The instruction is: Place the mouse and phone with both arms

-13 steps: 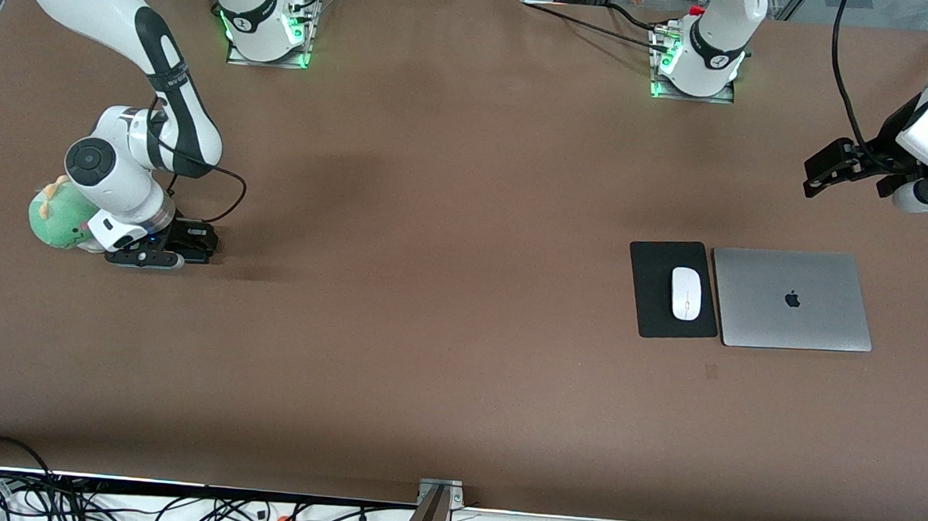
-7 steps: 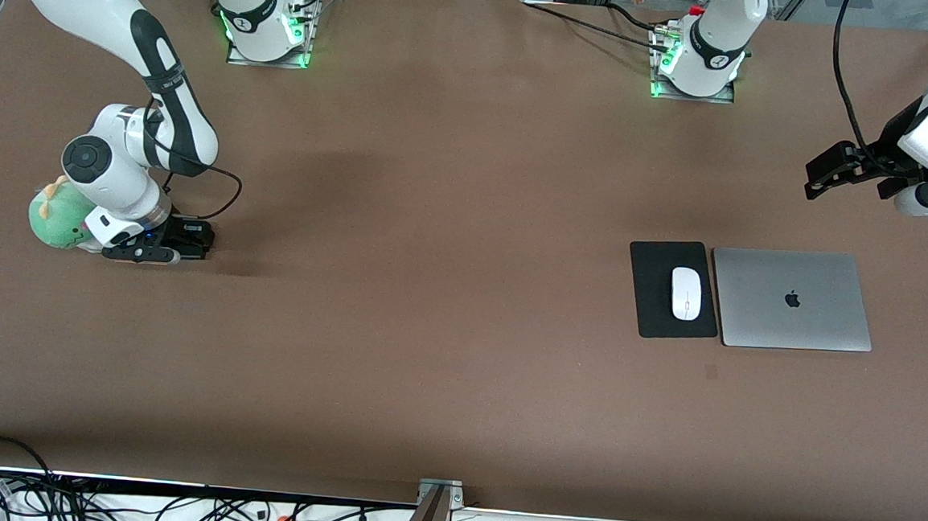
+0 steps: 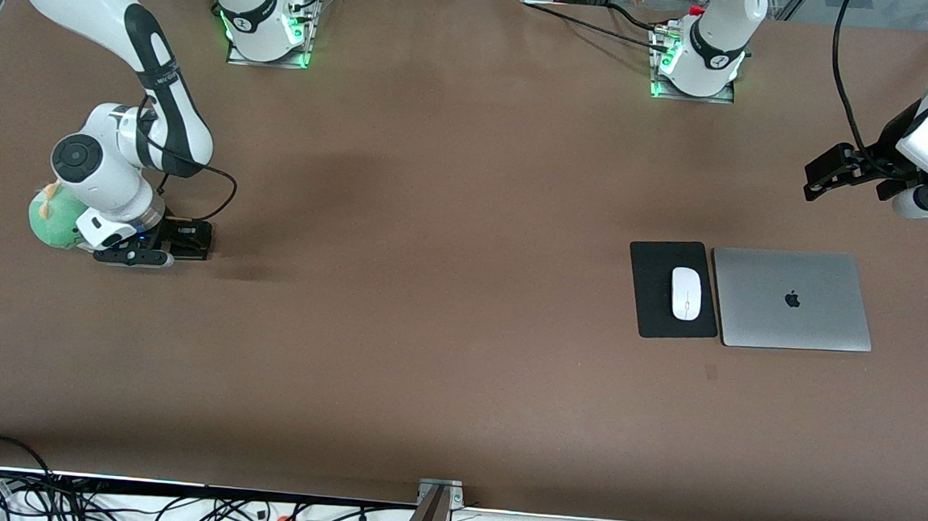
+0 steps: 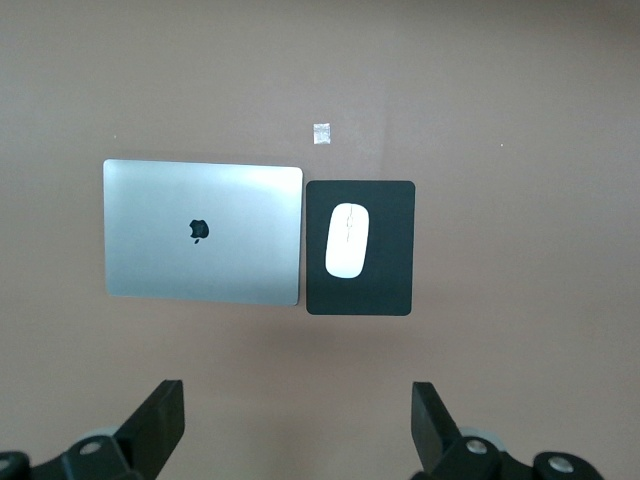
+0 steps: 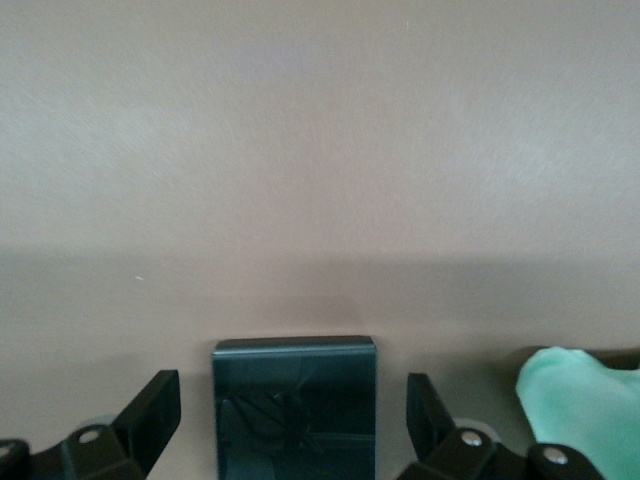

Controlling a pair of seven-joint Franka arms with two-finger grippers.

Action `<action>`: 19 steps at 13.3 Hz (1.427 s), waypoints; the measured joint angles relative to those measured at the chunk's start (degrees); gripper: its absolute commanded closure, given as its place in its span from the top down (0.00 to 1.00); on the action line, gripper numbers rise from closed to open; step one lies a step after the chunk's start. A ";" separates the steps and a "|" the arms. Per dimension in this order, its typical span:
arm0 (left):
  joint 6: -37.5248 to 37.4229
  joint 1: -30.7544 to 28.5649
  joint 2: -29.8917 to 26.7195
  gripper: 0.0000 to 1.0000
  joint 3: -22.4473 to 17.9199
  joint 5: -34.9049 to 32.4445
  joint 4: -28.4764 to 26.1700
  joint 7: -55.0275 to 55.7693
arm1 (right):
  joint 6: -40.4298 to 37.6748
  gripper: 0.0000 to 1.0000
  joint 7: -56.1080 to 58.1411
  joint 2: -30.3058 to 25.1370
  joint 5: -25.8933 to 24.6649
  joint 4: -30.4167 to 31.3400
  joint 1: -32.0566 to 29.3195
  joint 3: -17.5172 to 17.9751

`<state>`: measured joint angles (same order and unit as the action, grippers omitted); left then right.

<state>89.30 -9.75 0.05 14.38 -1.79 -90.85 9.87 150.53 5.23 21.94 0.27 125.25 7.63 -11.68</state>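
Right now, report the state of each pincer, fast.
Left pincer: open, empty, up over the table by the laptop and mouse.
Right pincer: open, low astride the phone, not gripping it.

The front view is taken from high across the bench [image 3: 446, 292], facing both bases, with the whole surface covered. The left wrist view is aimed straight down from well above, and the laptop [image 4: 203, 232], mouse pad [image 4: 392, 248] and mouse [image 4: 347, 240] are shared with the front view. The right wrist view is set low and close to the bench, with the phone [image 5: 295, 408] and green plush [image 5: 580, 405] framed; the plush [image 3: 52, 217] is shared with the front view.
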 measured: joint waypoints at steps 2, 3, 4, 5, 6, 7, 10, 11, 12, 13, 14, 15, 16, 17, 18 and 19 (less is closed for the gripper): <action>0.00 0.00 0.03 1.00 -0.04 0.00 0.00 -0.01 | -9.00 1.00 0.00 -2.98 0.00 -4.96 0.02 0.34; 0.00 -0.01 0.03 1.00 -0.07 0.00 0.00 -0.01 | -14.88 1.00 0.01 -4.27 0.00 -7.80 0.04 0.47; 0.00 -0.01 0.03 1.00 -0.08 0.00 0.01 -0.01 | -21.49 1.00 0.01 -5.35 0.00 -11.18 0.06 0.54; 0.00 -0.01 0.04 1.00 -0.08 0.00 0.02 -0.01 | -28.06 1.00 0.01 -6.12 0.04 -15.02 0.07 0.62; 0.00 -0.01 0.04 1.00 -0.05 0.00 0.03 -0.01 | -33.99 1.00 0.01 -6.60 0.65 -19.02 0.08 0.66; 0.00 0.00 0.05 1.00 0.05 0.00 0.14 -0.01 | -39.22 1.00 0.01 -6.86 2.20 -22.96 0.08 0.65; 0.00 0.06 0.05 1.00 0.58 0.00 1.06 -0.01 | -47.20 1.00 0.06 -8.26 4.59 -30.22 0.06 0.61; 0.00 0.06 0.05 1.00 0.59 0.00 1.23 -0.01 | -47.98 1.00 0.05 -9.49 4.63 -31.00 0.04 0.59; 0.00 0.04 0.06 1.00 0.55 0.00 1.27 -0.01 | -48.59 1.00 0.06 -10.85 4.63 -31.28 0.03 0.57; 0.00 0.02 0.08 1.00 0.52 0.00 1.28 -0.01 | -49.27 1.00 0.05 -12.44 4.63 -31.34 0.00 0.53; 0.00 0.02 0.12 1.00 0.51 0.00 1.28 -0.01 | -50.43 1.00 0.00 -13.97 4.63 -31.36 -0.06 0.45; 0.00 0.02 0.15 1.00 0.51 0.00 1.28 -0.01 | -52.01 1.00 -0.05 -15.25 4.62 -31.36 -0.31 0.38; 0.00 0.02 0.18 1.00 0.50 0.00 1.28 -0.01 | -53.23 1.00 -0.06 -16.26 4.62 -31.36 -0.92 0.49; 0.00 0.02 0.20 1.00 0.50 0.00 1.28 -0.01 | -53.83 1.00 -0.04 -17.13 4.62 -31.36 -1.87 1.06; 0.00 0.01 0.22 1.00 0.49 0.00 1.28 -0.01 | -54.15 1.00 -0.04 -17.92 4.62 -31.38 -3.03 2.14; 0.00 0.02 0.23 1.00 0.49 0.00 1.29 -0.01 | -54.32 1.00 -0.40 -18.67 4.39 -31.38 -3.86 3.25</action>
<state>89.30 -9.73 0.28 14.88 -1.79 -89.56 9.86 96.20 4.83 3.27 4.65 93.86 3.78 -8.43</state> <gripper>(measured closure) 0.000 0.000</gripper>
